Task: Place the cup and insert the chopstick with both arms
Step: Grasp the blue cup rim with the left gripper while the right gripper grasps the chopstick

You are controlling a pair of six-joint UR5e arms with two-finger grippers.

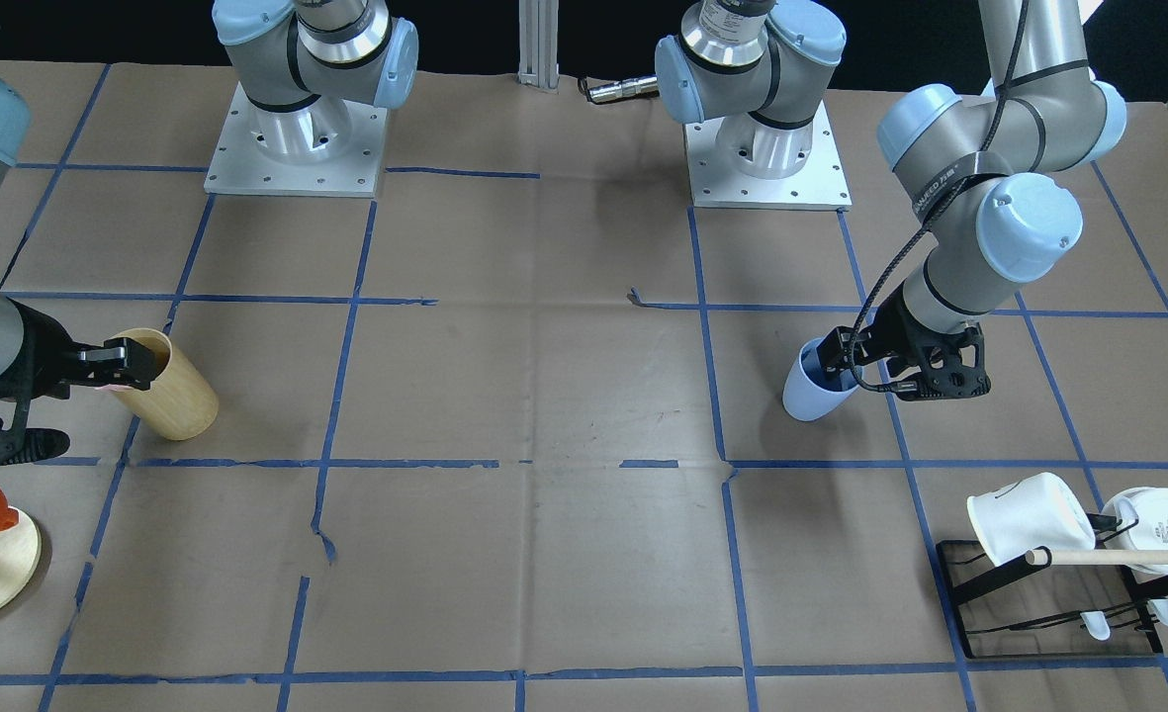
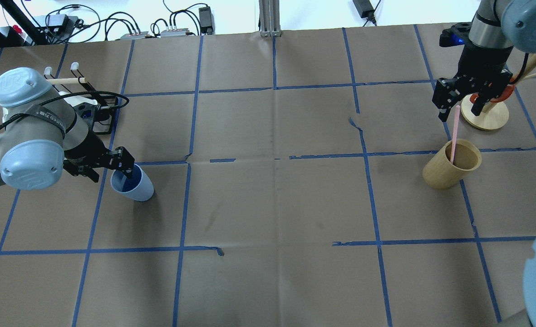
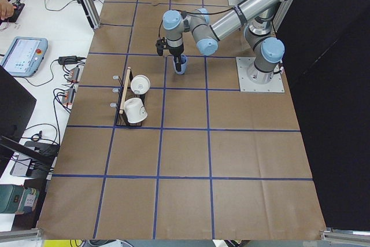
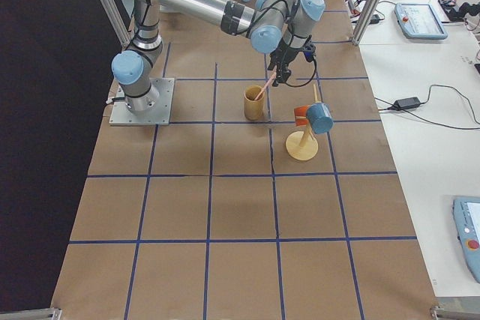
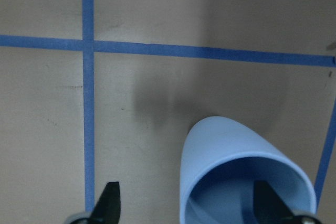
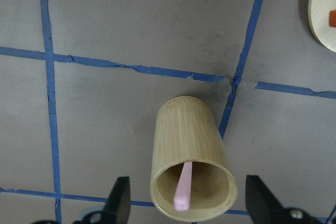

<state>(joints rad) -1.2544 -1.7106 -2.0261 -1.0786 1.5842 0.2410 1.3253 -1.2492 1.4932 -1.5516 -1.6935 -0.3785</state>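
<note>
The light blue cup (image 2: 134, 186) stands upright on the table at the left of the overhead view. It also shows in the front view (image 1: 813, 398) and the left wrist view (image 5: 236, 156). My left gripper (image 2: 122, 170) is open and straddles the cup's rim, with one finger inside the cup and one outside. A pale pink chopstick (image 2: 454, 136) leans inside the tan wooden cylinder (image 2: 447, 170), also seen in the right wrist view (image 6: 184, 190). My right gripper (image 2: 459, 109) is open above the cylinder, its fingers wide apart around the stick's top without gripping it.
A black rack with white mugs (image 1: 1029, 529) and a beige rod stands beside my left arm. A round wooden stand (image 2: 485, 118) with an orange piece sits just beyond the cylinder. The two arm bases (image 1: 297, 148) are at the table's robot side.
</note>
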